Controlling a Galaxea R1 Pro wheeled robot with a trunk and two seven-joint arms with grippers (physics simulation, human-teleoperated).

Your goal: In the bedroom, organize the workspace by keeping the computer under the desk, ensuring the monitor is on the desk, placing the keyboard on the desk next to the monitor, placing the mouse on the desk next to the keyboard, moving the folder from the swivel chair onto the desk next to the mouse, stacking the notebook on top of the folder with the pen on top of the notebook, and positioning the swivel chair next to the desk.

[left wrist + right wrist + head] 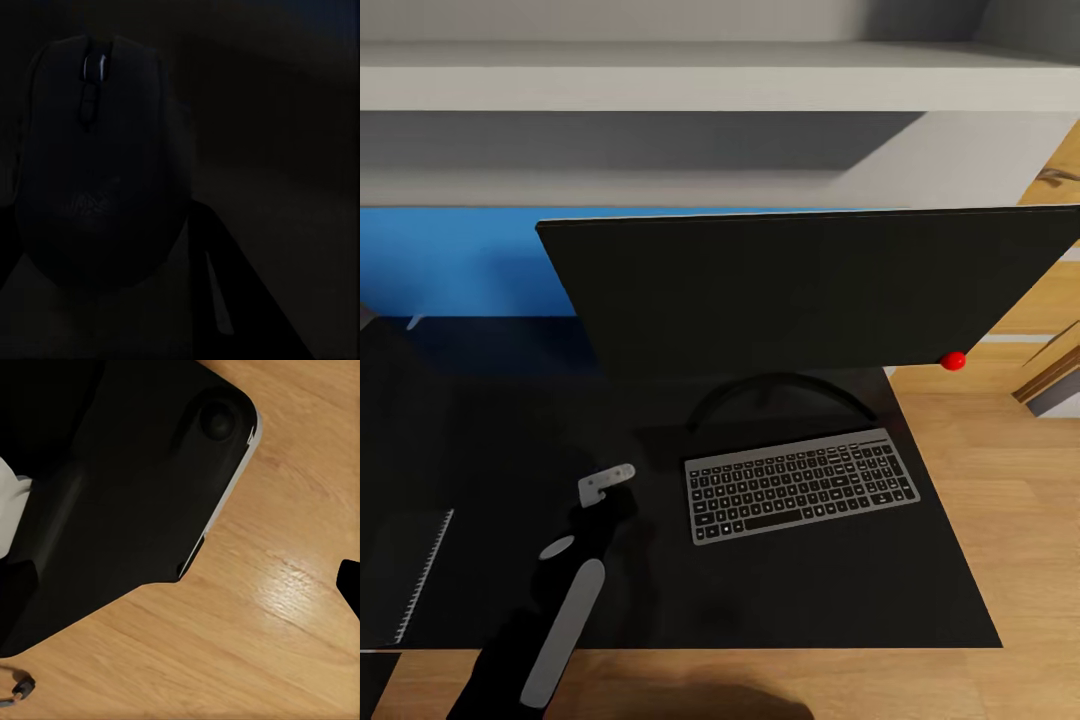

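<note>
The wide black monitor [790,290] stands on the glossy black desk [810,590] on its curved stand, with a red dot at its lower right corner. In front of it lies the silver-framed keyboard [800,483]. Just left of the keyboard, my left gripper [605,500] hangs low over the desk top. The left wrist view is very dark: the dark mouse [94,165] sits close between the fingers [217,300], which seem to press on its sides. The notebook [410,570], dark with a pale spiral edge, lies flat at the desk's left front.
The desk's blue back panel [450,260] rises behind the monitor, with white wall shelves [660,80] above. Wood floor [1010,520] lies past the desk's right and front edges. In the right wrist view, a dark rounded body [112,495] sits over wood floor [247,645].
</note>
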